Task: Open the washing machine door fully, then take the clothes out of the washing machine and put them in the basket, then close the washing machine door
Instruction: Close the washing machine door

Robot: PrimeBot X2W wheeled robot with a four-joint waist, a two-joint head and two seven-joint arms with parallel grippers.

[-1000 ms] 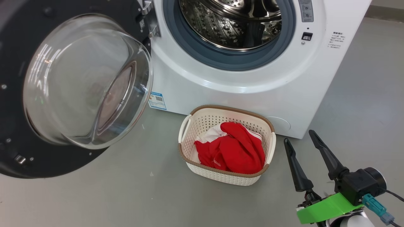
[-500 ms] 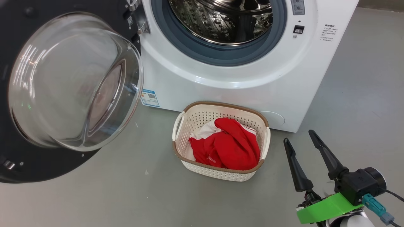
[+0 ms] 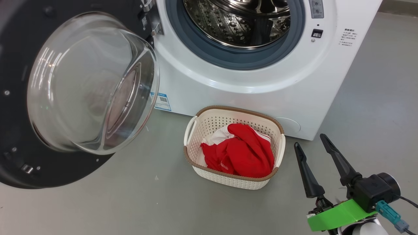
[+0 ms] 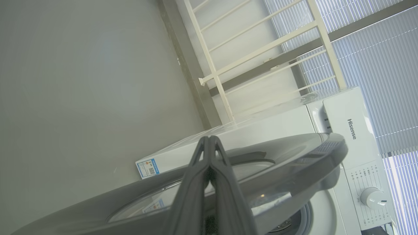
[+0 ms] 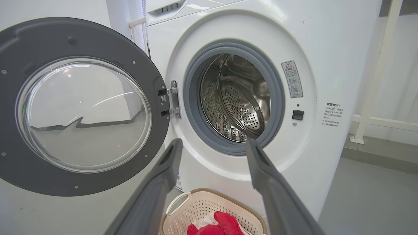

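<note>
My right gripper (image 3: 308,140) gapes wide and empty just right of the basket (image 3: 281,148), fingers pointing at the washing machine (image 3: 248,94). The clothes (image 3: 241,151) lie heaped in the basket, its long axis parallel to the machine's front. My left gripper (image 4: 209,141) is clenched on nothing, by the washing machine door (image 3: 49,176), which is swung open leftward

washing machine (image 3: 248,91): white body, small dark print on front. rubber ring (image 3: 202,49) blue-grey; drum (image 3: 235,23) shiny steel w/ dotted hole pattern. washing machine door (image 3: 19,169): glossy black rim, clear glass bowl (image 3: 91,85) w/ white glints. label sticker (image 3: 162,101) white, blue border. basket (image 3: 228,181) cream-white, grid of small holes, brown woven-look rim. clothes (image 3: 241,153) bright red w/ white stripes & panels. floor (image 3: 130,202) plain grey. right gripper (image 3: 308,139): black fingers, bright green bracket (image 3: 339,217), teal plug (image 3: 387,213). left gripper (image 4: 209,140): dark grey fingers. blinds (image 4: 375,49) pale blue-white, fine stripes.
</note>
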